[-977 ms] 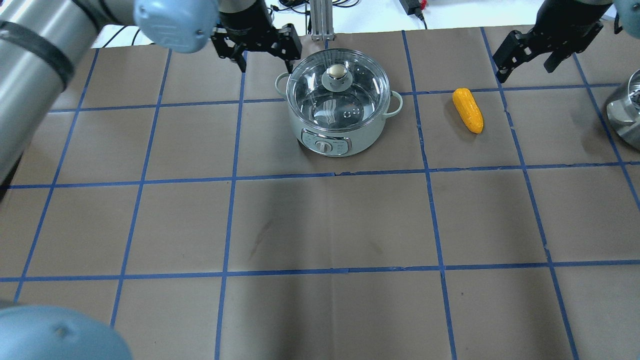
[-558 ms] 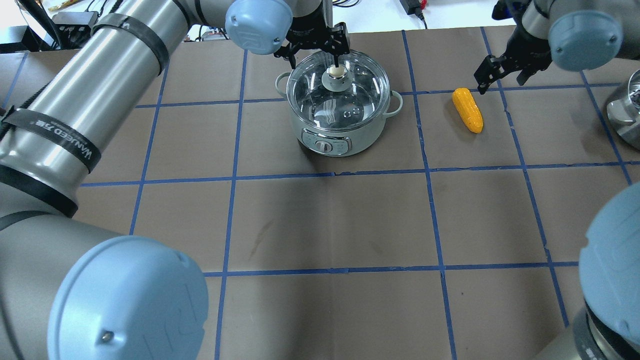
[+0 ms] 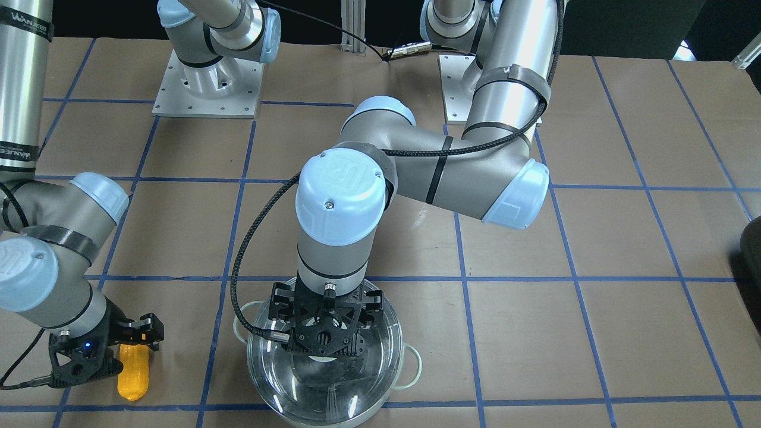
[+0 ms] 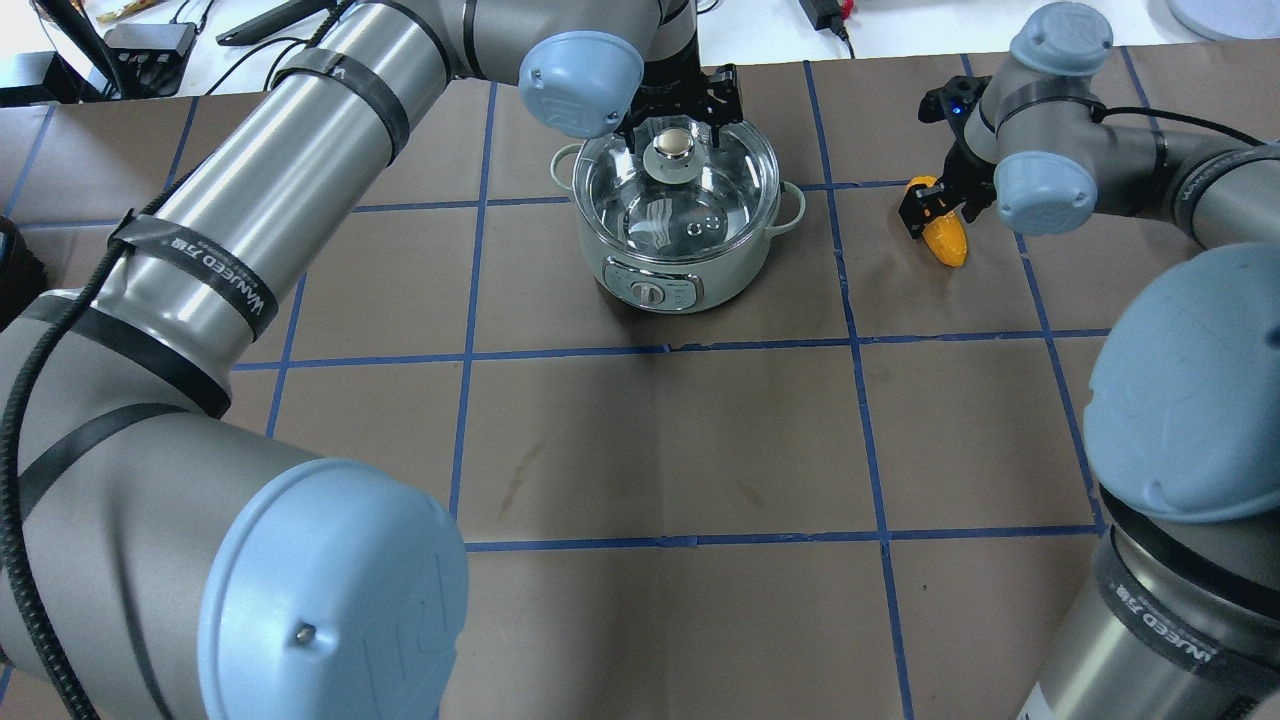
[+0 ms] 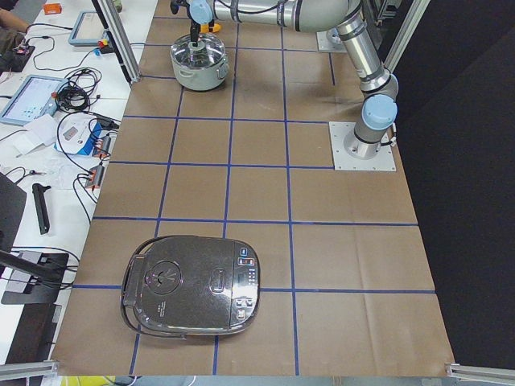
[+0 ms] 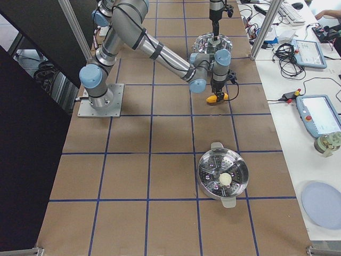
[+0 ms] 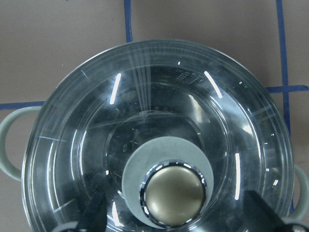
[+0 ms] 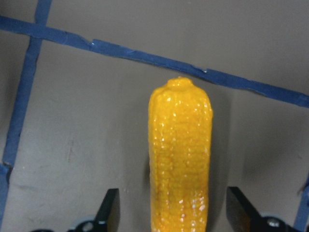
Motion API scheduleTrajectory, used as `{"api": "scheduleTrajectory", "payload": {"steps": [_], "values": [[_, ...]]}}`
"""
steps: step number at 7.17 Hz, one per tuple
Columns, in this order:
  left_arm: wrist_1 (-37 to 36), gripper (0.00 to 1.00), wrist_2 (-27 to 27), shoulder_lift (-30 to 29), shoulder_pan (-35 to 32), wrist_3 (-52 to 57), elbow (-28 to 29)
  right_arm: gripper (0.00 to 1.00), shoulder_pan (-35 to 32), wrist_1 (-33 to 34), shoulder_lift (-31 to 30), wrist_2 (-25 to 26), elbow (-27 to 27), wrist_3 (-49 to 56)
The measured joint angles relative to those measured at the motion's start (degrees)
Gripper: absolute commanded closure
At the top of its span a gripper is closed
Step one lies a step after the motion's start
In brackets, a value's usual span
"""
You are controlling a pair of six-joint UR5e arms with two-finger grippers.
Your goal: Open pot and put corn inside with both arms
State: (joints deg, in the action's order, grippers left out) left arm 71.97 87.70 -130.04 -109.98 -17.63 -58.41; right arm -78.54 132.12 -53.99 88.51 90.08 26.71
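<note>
Pot (image 4: 690,262) stands on the counter (image 4: 660,440), far centre in the overhead view, with the glass lid (image 4: 705,205) seated on it. Corn (image 4: 948,245) lies flat on the counter to the pot's right, well apart from it.

Left end effector (image 7: 175,217) hangs over the lid knob (image 7: 175,192). The left wrist view shows its fingers spread either side of the knob, not touching; in the front view the wrist hides this.

Right end effector (image 8: 175,209) straddles the corn. The right wrist view shows fingers apart with a gap on each side; overhead, the arm covers part of the cob.

Only the side views show a rice cooker (image 5: 191,285) and a steamer basket (image 6: 222,176) towards the counter's ends.
</note>
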Motion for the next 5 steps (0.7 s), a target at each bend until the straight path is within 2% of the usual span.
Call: {"api": "scheduleTrajectory", "payload": {"steps": [1,2,3,4,5], "values": [[-0.32,0.0,0.08,-0.25,-0.16,-0.19,0.01,0.87,0.02,1.24,0.42,0.06,0.08,0.1],[-0.5,0.17,0.37,-0.49,-0.21,-0.34,0.0,0.9,0.04,1.48,0.09,0.15,-0.06,0.02],[-0.86,0.71,1.13,-0.95,-0.23,-0.62,-0.01,0.9,0.05,0.82,-1.01,0.22,-0.26,-0.04],[-1.46,0.76,2.04,-1.29,-0.24,-1.06,0.0,0.9,0.04,-2.26,-3.47,0.31,-0.63,-0.09],[-1.83,0.76,2.61,-1.14,-0.24,-1.35,0.0,0.93,-0.06,-8.08,-7.69,0.35,-1.04,-0.15]]}}
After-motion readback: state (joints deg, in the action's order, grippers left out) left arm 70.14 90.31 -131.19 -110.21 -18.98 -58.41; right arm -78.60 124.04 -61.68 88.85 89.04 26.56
